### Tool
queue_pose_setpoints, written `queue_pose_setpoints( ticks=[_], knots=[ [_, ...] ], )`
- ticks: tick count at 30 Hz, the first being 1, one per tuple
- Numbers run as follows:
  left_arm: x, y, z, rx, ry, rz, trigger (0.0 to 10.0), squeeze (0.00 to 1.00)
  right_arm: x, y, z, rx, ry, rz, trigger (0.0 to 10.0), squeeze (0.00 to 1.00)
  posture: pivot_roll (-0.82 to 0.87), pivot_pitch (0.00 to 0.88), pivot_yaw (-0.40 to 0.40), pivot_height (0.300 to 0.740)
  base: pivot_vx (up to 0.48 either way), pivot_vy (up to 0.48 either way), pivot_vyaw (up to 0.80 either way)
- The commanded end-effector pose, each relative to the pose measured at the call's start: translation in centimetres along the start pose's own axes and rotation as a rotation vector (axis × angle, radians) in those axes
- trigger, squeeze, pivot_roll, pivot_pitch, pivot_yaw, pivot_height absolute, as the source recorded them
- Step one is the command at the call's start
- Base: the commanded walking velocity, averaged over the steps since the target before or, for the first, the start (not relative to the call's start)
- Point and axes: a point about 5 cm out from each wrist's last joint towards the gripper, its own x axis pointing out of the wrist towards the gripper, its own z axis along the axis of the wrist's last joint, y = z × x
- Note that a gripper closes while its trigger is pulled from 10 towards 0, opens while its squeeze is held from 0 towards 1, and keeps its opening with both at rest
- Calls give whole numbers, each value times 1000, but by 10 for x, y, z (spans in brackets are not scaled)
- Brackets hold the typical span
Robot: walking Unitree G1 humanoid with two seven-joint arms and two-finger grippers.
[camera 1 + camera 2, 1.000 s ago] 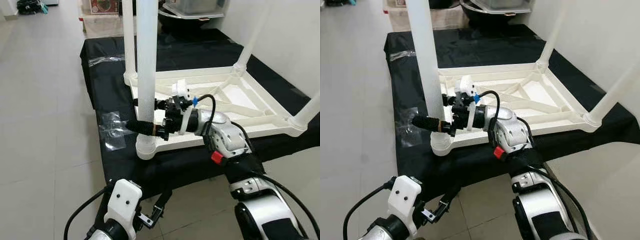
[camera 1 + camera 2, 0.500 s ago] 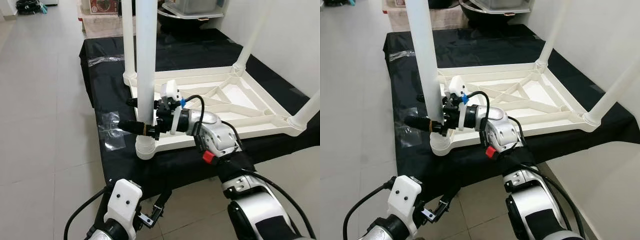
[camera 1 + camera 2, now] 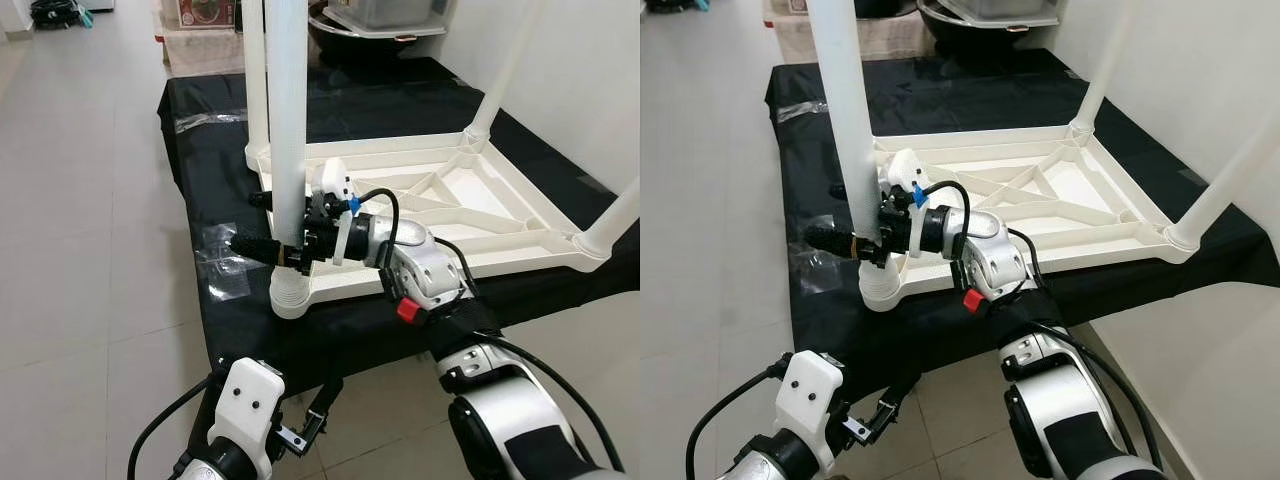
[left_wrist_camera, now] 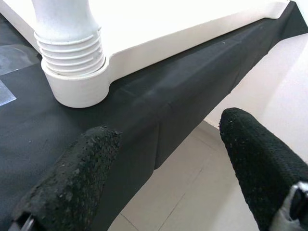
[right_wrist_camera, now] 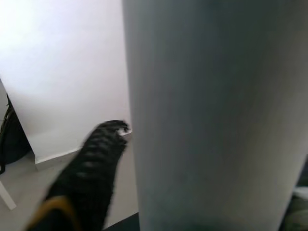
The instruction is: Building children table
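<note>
- On black cloth (image 3: 215,190): upturned white table (image 3: 480,205).
- Right gripper (image 3: 268,238): fingers open around near corner leg (image 3: 287,130).
- Left gripper (image 4: 168,163): fingers spread apart, holding nothing.

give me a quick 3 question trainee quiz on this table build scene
1. True or false: the upturned white table top lies on a black cloth.
2. Which pincer is around the near corner leg?
A. left pincer
B. right pincer
C. both
3. Fill in: the left pincer is held near the table edge with its fingers ____.

Key:
1. True.
2. B: the right pincer has one finger on each side of the leg, just above its threaded socket.
3. Open, and holding nothing.
</note>
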Motion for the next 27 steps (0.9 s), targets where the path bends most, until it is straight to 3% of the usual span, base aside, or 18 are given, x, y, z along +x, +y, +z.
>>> queue_pose_setpoints(
  ticks=[1, 2, 16, 21, 24, 27],
  knots=[
    [-1, -2, -1, 3, 2, -4, 10000, 0, 2, 0, 1, -14, -4, -1, 3451, 0, 154, 131, -109, 740, 0, 0, 0],
    [-1, -2, -1, 3, 2, -3, 10000, 0, 2, 0, 0, -11, -3, -8, 0, 0, 155, 134, -110, 740, 0, 0, 0],
    [0, 3, 2, 9, -7, 18, 10000, 0, -5, 0, -6, -23, -9, -53, 0, 0, 157, 140, -105, 740, 0, 0, 0],
    [1, 14, 6, 23, -26, 62, 10000, 0, -9, -7, -13, -11, 3, -241, 0, 0, 155, 143, -100, 740, 0, 0, 0],
    [2, 15, 7, 23, -28, 66, 10000, 0, -10, -8, -14, -7, 6, -266, 0, 0, 155, 143, -100, 740, 0, 0, 0],
    [2, 19, 7, 38, -30, 78, 10000, 0, -16, -13, -25, 1, 46, -402, 0, 0, 152, 147, -96, 740, 0, 0, 0]
  ],
)
